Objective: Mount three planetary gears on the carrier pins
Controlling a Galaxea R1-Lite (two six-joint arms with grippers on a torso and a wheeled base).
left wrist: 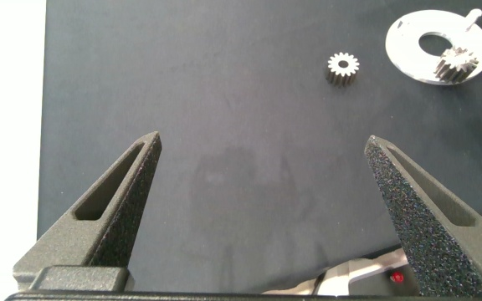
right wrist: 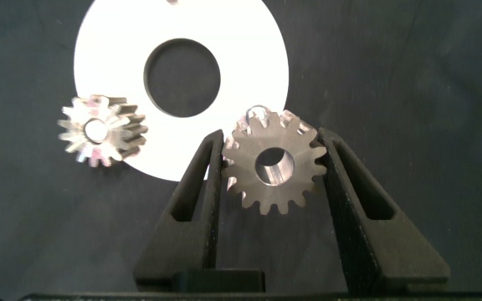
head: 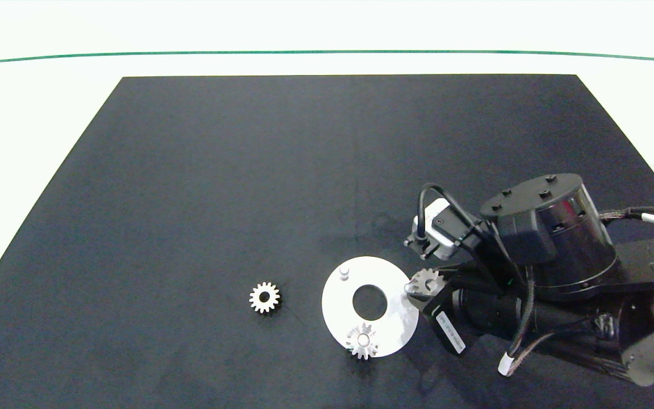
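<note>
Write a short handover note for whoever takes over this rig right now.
Right gripper: shut on a gear, at the disc's right edge over a pin, not yet seated.
Left gripper: open, idle, away from the parts.
Done: one gear sits on the near pin.
Left: seat the held gear, then fetch the loose gear on the mat beside the disc for the bare far pin.
</note>
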